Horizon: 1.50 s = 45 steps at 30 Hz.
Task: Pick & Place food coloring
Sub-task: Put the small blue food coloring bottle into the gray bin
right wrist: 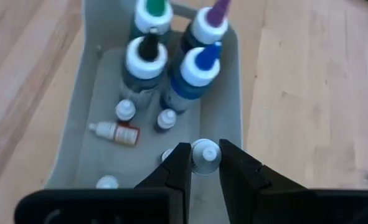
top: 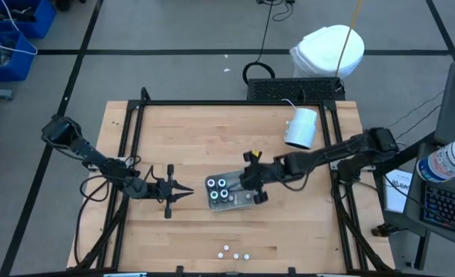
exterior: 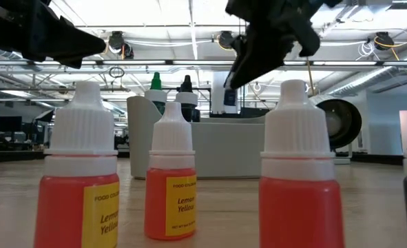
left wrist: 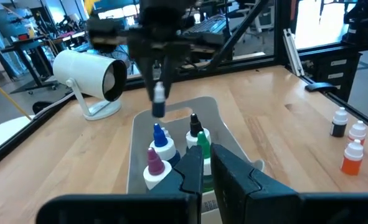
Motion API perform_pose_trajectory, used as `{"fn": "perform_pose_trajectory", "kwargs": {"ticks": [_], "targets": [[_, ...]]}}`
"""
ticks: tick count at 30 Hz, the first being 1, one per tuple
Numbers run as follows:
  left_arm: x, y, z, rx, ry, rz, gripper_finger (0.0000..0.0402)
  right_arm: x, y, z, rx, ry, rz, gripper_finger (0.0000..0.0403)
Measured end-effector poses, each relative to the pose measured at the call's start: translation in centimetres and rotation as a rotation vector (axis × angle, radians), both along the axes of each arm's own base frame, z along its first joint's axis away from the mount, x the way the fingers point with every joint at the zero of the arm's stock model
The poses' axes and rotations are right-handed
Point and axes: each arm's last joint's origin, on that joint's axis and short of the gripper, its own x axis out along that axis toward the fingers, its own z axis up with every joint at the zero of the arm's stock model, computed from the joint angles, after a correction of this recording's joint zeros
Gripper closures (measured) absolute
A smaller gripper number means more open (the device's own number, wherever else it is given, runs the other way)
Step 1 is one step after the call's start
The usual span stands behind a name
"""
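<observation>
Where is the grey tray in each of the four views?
High view: grey tray at table centre, under the right arm's end.
Low view: its pale wall behind the yellow-labelled bottles.
Left wrist view: just ahead of the left gripper, with tall bottles standing in it.
Right wrist view: directly below, filling the middle.
Shared landmark: the right gripper, shut on a small bottle, hangs over the tray in every view.
</observation>
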Motion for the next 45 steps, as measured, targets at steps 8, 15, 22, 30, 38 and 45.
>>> {"fn": "perform_pose_trajectory", "kwargs": {"ticks": [8,15,22,30,38,45], "targets": [[0.0,0.0,0.0,0.024,0.002,-0.003,0.0366,-0.4,-2.1,-2.0,0.03,0.017,-0.027,0.0353],[0.0,0.0,0.0,0.027,0.002,-0.003,0.0366,-0.7,-2.2,-2.7,0.056,0.04,-0.014,0.0352],[0.0,0.0,0.0,0.041,0.002,-0.004,0.0366,-1.0,-2.2,-3.4,0.051,0.046,-0.02,0.0352],[0.0,0.0,0.0,0.045,0.001,-0.004,0.0366,-0.9,-2.2,-3.6,0.056,0.014,-0.019,0.0351],[0.0,0.0,0.0,0.045,0.001,-0.004,0.0366,-0.6,-2.1,-4.0,0.078,0.005,-0.021,0.0351],[0.0,0.0,0.0,0.045,0.001,-0.003,0.0366,-0.1,-2.1,-4.9,0.09,0.017,-0.02,0.0351]]}}
